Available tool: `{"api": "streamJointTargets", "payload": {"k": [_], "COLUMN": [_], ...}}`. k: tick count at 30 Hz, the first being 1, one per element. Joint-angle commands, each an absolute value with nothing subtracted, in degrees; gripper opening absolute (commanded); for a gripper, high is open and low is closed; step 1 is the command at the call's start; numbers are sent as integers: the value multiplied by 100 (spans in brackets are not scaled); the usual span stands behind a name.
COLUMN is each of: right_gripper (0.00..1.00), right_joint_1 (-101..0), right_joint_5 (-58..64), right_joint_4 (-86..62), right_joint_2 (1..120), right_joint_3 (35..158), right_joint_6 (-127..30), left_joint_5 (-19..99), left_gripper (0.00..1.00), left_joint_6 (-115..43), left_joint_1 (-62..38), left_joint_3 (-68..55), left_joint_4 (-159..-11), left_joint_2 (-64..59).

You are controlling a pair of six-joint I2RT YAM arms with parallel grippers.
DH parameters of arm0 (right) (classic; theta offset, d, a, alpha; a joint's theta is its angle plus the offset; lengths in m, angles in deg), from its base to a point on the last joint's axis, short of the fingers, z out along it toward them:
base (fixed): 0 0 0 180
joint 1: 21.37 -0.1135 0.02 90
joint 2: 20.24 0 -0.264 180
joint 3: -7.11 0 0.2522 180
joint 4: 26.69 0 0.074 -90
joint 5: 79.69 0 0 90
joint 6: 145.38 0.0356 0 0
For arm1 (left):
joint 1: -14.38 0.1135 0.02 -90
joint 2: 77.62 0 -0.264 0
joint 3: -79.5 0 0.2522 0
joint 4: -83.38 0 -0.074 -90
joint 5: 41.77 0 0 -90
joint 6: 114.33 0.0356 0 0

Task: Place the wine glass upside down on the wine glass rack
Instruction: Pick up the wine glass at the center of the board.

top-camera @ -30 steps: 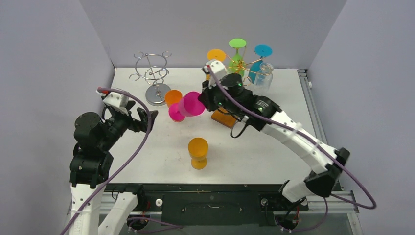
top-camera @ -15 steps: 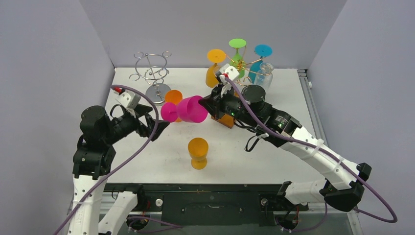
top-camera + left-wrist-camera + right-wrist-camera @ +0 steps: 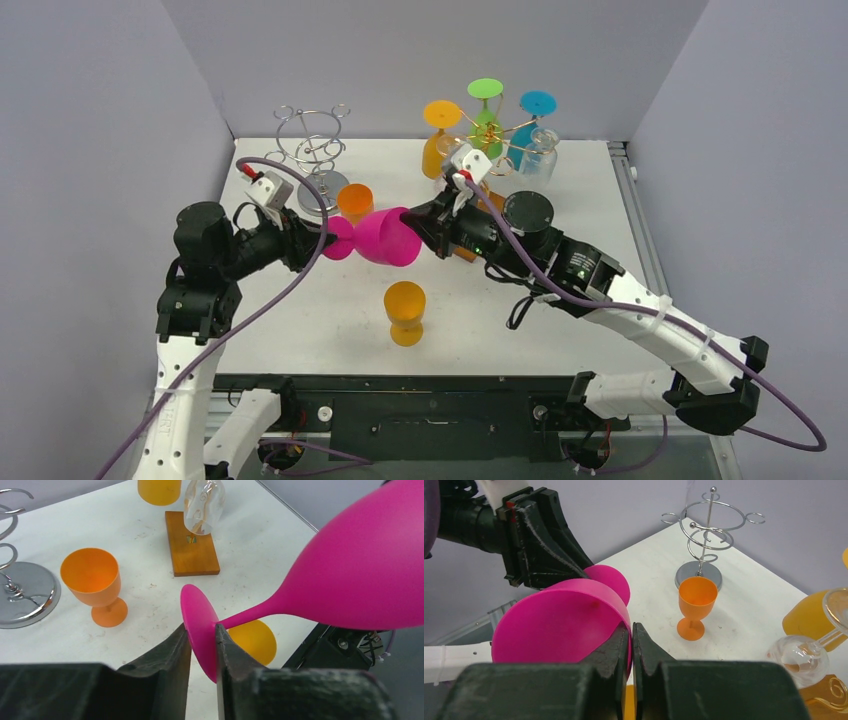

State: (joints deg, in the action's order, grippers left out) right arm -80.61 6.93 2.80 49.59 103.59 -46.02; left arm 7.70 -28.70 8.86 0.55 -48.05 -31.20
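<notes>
Magenta wine glass [image 3: 385, 237] hangs sideways in the air above the middle of the white surface [image 3: 330, 330], stem roughly level, bowl toward the right arm and foot toward the left arm. The right pincer [image 3: 418, 228] is closed on the rim of the bowl. In the right wrist view its two fingers [image 3: 651, 652] stand nearly together with the thin pink wall pinched between them. The left pincer [image 3: 325, 238] is at the other end. In the left wrist view its dark fingers [image 3: 172, 652] sit one on each face of the round foot, narrowed to the foot's thickness and seemingly pressing on it. Both arms therefore have hold of the one glass.

A silver wire rack [image 3: 315, 150] stands on its round metal base near the far left corner of the surface, with nothing hanging on it. An upright orange goblet [image 3: 354, 200] stands just beside that base. A second orange goblet [image 3: 405, 310] stands toward the near edge, below the held glass. At the far edge, right of centre, a gold wire rack [image 3: 495, 130] on a wooden base carries orange, green, blue and clear glasses hung upside down.
</notes>
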Motion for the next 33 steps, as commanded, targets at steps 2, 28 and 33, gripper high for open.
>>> {"api": "streamJointTargets", "payload": {"k": [2,28,33], "right_gripper": [0,78,79], "right_joint_1": [-8276,-8174,-8258], "right_joint_5": [1011,193,-453], "right_joint_4": [-224,2084,474], "right_joint_2": [4653,4220,4471], "right_joint_3": [10180,10053,9685], "right_joint_6": [-4850,-4906,-4536], "left_joint_5": [215,-582,-958], "left_gripper": [4,0,0], "left_joint_6": [-2909,1899,2213], "left_joint_1": [849,840,840], "left_joint_3": [-153,372,766], "left_joint_4": [-5094,-6802,-7457], "left_joint_2": [-3049,-4371,-4684]}}
